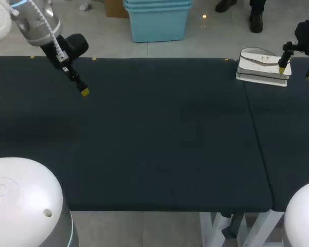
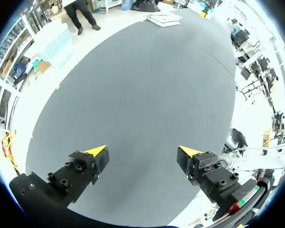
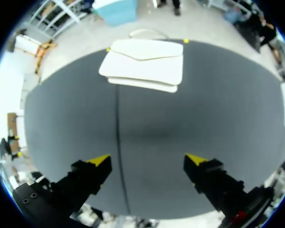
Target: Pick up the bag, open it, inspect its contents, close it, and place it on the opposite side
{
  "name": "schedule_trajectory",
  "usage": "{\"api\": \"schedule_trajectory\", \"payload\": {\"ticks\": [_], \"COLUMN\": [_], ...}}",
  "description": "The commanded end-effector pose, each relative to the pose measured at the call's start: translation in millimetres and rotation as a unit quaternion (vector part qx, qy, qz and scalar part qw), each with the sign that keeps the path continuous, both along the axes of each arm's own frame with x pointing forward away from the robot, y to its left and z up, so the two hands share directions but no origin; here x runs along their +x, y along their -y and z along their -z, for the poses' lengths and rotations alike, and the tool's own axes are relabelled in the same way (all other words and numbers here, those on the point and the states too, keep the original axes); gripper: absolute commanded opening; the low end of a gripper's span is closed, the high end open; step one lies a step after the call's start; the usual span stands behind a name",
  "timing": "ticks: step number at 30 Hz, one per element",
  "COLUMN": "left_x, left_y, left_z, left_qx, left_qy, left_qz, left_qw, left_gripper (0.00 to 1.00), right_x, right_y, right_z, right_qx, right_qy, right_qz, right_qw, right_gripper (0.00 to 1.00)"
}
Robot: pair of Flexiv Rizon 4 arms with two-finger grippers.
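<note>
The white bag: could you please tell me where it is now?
The white bag lies at the far right edge of the table in the head view, close to the right gripper; the right wrist view shows it ahead of that gripper, untouched.

High rear head view, two low wrist views, bag (image 1: 258, 66) in all three

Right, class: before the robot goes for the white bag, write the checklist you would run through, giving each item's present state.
1. The bag lies flat on the table, flap shut: ok.
2. The right gripper is open and empty: ok.
3. The bag is ahead of the right gripper, with nothing between them: ok.
4. The left gripper is open and empty: ok.
5. The left gripper is well away from the bag: ok.
6. How the flap fastens: cannot tell.
</note>
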State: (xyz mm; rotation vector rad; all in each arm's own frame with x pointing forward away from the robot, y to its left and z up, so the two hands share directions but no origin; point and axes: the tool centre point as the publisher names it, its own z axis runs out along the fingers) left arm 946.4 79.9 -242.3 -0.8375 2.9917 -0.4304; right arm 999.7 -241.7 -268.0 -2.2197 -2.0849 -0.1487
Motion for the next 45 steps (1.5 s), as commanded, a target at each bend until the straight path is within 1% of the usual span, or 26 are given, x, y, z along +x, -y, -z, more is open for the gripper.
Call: {"api": "schedule_trajectory", "payload": {"ticks": [1,3,6,11,19,25,31,36,39,41,45], "left_x": [-3.2,-2.6,0.5,2.2,3.5,4.5,4.5,4.5,4.5,4.5,4.5], "left_y": [-1,2,6,12,21,28,28,28,28,28,28], "left_z": [7,10,12,19,31,33,33,33,33,33,33], "left_qx": [-0.114,-0.121,-0.121,-0.126,-0.134,-0.135,-0.135,-0.135,-0.135,-0.135,-0.135], "left_qy": [0.088,0.087,0.085,0.081,0.075,0.075,0.075,0.075,0.075,0.075,0.075], "left_qz": [0.307,0.323,0.328,0.349,0.375,0.377,0.377,0.377,0.377,0.377,0.377], "left_qw": [0.941,0.935,0.933,0.925,0.914,0.913,0.913,0.913,0.913,0.913,0.913], "left_gripper": [1.0,1.0,1.0,1.0,1.0,1.0,1.0,1.0,1.0,1.0,1.0], "right_x": [1.9,3.2,4.4,9.7,17.6,23.6,36.3,48.6,54.2,55.9,55.9], "right_y": [8,11,15,22,35,40,49,58,62,64,64], "right_z": [9,12,15,22,39,48,57,64,66,67,67], "right_qx": [0.014,0.018,0.022,0.034,0.06,0.074,0.083,0.097,0.094,0.083,0.083], "right_qy": [0.002,0.004,0.005,0.02,0.028,0.032,0.03,0.046,0.058,0.072,0.072], "right_qz": [0.0,0.001,0.004,0.008,0.02,0.022,0.031,0.056,0.077,0.098,0.098], "right_qw": [1.0,1.0,1.0,0.999,0.998,0.996,0.996,0.993,0.991,0.989,0.989], "right_gripper": [1.0,1.0,1.0,1.0,1.0,1.0,1.0,1.0,1.0,1.0,1.0]}}
